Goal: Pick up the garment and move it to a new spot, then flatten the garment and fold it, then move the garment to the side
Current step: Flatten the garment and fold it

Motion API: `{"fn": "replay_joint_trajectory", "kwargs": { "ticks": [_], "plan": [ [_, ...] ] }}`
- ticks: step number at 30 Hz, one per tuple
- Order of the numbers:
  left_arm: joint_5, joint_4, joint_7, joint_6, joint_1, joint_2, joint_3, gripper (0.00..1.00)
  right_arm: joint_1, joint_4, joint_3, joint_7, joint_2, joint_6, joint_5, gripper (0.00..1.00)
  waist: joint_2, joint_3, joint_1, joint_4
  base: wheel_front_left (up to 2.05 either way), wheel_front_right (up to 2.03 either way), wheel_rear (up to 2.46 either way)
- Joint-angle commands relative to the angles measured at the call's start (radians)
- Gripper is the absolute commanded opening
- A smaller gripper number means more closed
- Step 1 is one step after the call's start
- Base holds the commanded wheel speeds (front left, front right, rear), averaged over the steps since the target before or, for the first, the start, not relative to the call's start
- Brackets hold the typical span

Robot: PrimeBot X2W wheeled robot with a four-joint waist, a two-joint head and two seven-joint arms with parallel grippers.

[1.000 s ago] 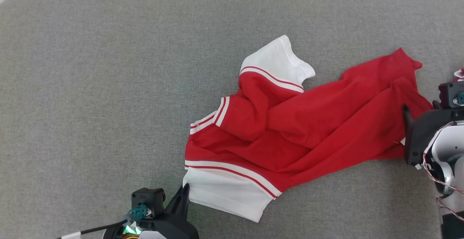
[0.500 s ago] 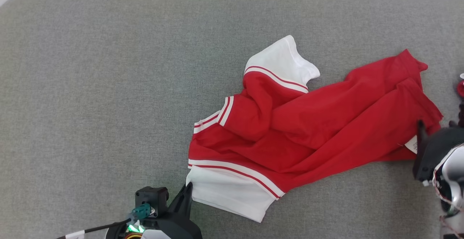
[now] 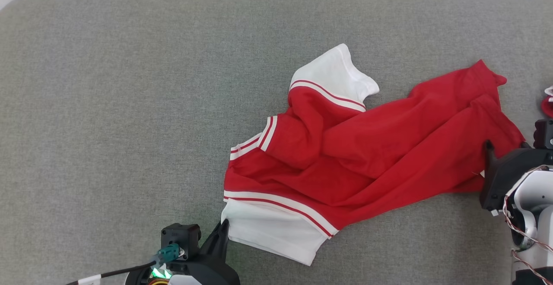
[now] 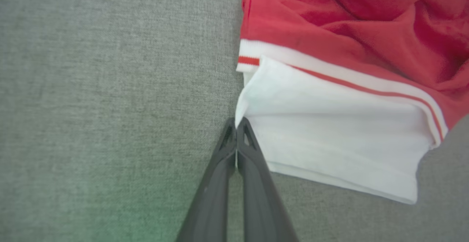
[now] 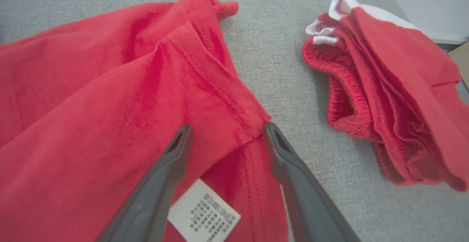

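One crumpled, soft red-and-white garment

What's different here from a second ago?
The right end effector backed off toward the robot, then came forward again; it now straddles the shirt at its red hem, open, not gripping. The left end effector stayed shut on the white sleeve; the shirt barely shifted.

Left claw is pinched tight at lower left, while right claw stands spread wide at far right.
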Motion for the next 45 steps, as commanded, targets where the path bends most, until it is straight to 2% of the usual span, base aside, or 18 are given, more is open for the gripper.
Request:
{"fn": "replay_joint_trajectory", "kwargs": {
  "ticks": [1, 11, 20, 22, 23, 25, 26, 27, 30, 35, 39, 42, 45],
  "plan": [
    [0.005, 0.006, 0.009, 0.001, 0.013, 0.007, -0.007, 0.00, -0.011, 0.008, 0.000, -0.010, 0.007, -0.002, -0.010, 0.98, -0.0001, 0.000, -0.0001, 0.003, 0.00, 0.00, 0.00],
    [0.000, -0.002, 0.009, 0.005, 0.017, 0.011, -0.008, 0.00, -0.034, 0.029, -0.060, -0.028, 0.017, -0.002, -0.040, 1.00, -0.0001, 0.005, -0.0001, 0.006, 0.00, 0.00, 0.00],
    [0.001, -0.007, 0.013, 0.005, 0.005, 0.015, -0.006, 0.00, -0.058, 0.058, -0.054, -0.034, 0.031, -0.002, -0.027, 1.00, -0.0001, 0.017, -0.0001, -0.002, 0.00, 0.00, 0.00],
    [0.001, -0.006, 0.014, 0.005, 0.003, 0.016, -0.006, 0.00, -0.064, 0.064, -0.051, -0.037, 0.031, -0.002, -0.023, 0.96, -0.0001, 0.018, -0.0001, -0.002, 0.00, 0.00, 0.00],
    [0.002, -0.006, 0.015, 0.005, 0.001, 0.016, -0.007, 0.00, -0.068, 0.072, -0.044, -0.036, 0.030, -0.002, -0.024, 0.93, -0.0001, 0.019, -0.0001, 0.000, 0.00, 0.00, 0.00],
    [0.003, -0.006, 0.016, 0.008, 0.000, 0.017, -0.007, 0.00, -0.077, 0.080, -0.034, -0.043, 0.031, -0.002, -0.022, 0.63, -0.0001, 0.020, -0.0001, 0.002, 0.00, 0.00, 0.00],
    [0.002, -0.006, 0.016, 0.009, 0.001, 0.017, -0.006, 0.00, -0.079, 0.083, -0.030, -0.043, 0.032, -0.002, -0.022, 0.36, -0.0001, 0.020, -0.0001, 0.003, 0.00, 0.00, 0.00],
    [0.002, -0.007, 0.016, 0.010, 0.001, 0.018, -0.006, 0.00, -0.079, 0.086, -0.027, -0.043, 0.034, -0.002, -0.022, 0.24, -0.0001, 0.019, -0.0001, 0.004, 0.00, 0.00, 0.00],
    [-0.001, -0.006, 0.016, 0.013, 0.003, 0.018, -0.005, 0.00, -0.076, 0.087, -0.019, -0.045, 0.037, -0.002, -0.021, 0.00, -0.0001, 0.017, -0.0001, 0.006, 0.00, 0.00, 0.00],
    [-0.001, -0.026, -0.023, 0.007, 0.002, 0.020, 0.020, 0.00, -0.063, 0.049, -0.013, -0.065, 0.041, -0.002, -0.003, 0.00, -0.0001, 0.004, -0.0001, 0.002, 0.00, 0.00, 0.00],
    [0.009, -0.072, -0.082, 0.001, -0.019, 0.028, 0.061, 0.00, -0.058, -0.005, -0.018, -0.086, 0.058, -0.002, 0.055, 0.00, -0.0001, -0.015, -0.0001, -0.009, 0.00, 0.00, 0.00],
    [-0.007, -0.115, -0.141, -0.018, -0.030, 0.028, 0.113, 0.00, -0.065, -0.047, -0.025, -0.105, 0.073, -0.002, 0.136, 0.00, -0.0001, -0.030, -0.0001, -0.018, 0.00, 0.00, 0.00],
    [-0.049, -0.166, -0.191, -0.057, -0.048, 0.013, 0.189, 0.00, -0.073, -0.085, -0.035, -0.129, 0.080, -0.002, 0.180, 0.00, -0.0001, -0.048, -0.0001, -0.027, 0.00, 0.00, 0.00]
  ]
}}
